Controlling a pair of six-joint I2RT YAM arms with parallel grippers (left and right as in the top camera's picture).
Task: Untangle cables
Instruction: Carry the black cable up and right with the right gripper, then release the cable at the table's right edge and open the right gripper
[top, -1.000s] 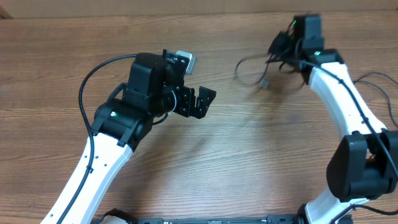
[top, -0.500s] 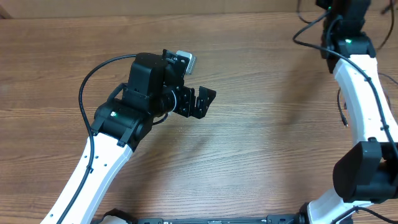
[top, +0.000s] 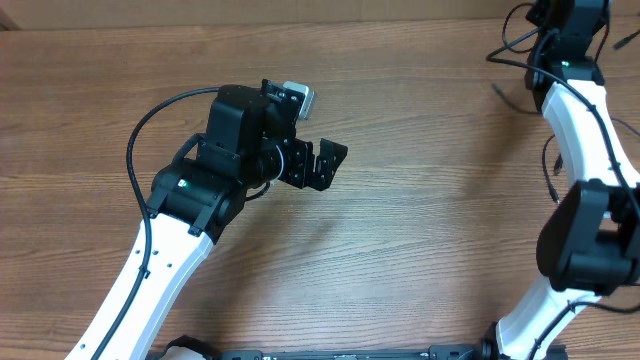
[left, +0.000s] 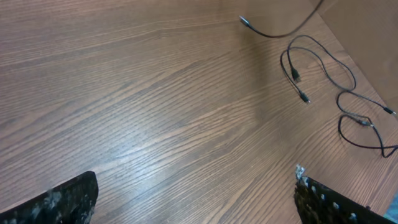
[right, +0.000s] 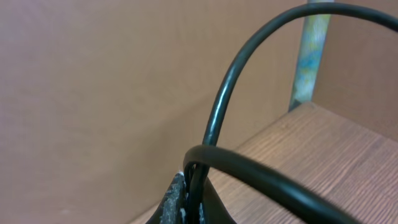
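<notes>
the right gripper (right: 186, 204), raised at the far right corner of the brown wood-grain bench (top: 420, 250), has its fingers pinched tight on a thin black flexible cable (right: 214, 124). the cable arcs in a loop over the wrist camera. the left gripper (top: 318, 163) hovers over the middle-left of the bench, well apart from any cord, its fingers spread wide and holding nothing. other thin black plug-ended cords (left: 296, 76) lie near the bench's right edge in loose, open loops, with no tight knot visible among them. the untangling looks well along: the bundle appears to be opened out, with one cable lifted clear and the rest lying slack. what seems left is to set the held cable down apart from the others and to clear any place where the loops cross. whether the lifted cable is snagged on another cannot be told from these views.
</notes>
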